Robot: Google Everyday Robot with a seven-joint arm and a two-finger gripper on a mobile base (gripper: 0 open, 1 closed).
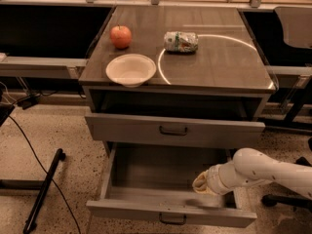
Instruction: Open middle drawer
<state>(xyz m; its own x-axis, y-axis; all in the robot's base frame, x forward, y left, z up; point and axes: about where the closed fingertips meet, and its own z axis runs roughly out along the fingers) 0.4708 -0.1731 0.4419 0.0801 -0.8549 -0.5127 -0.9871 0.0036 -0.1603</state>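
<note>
The middle drawer (146, 209) of a grey bench (219, 67) stands pulled well out, its deep box open to view beneath the upper drawer (131, 128), which juts out only slightly. The robot's end effector (202, 185) reaches in from the right, inside the open box near its right front corner; its jaws are nearly closed. An apple (121, 36), a white bowl (130, 69) and a can (181, 41) sit on the bench.

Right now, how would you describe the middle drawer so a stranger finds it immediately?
Find the grey cabinet with an apple and bowl on top. Below the upper drawer, the middle drawer is the one pulled far out, with the robot's tool inside its right side.
</note>
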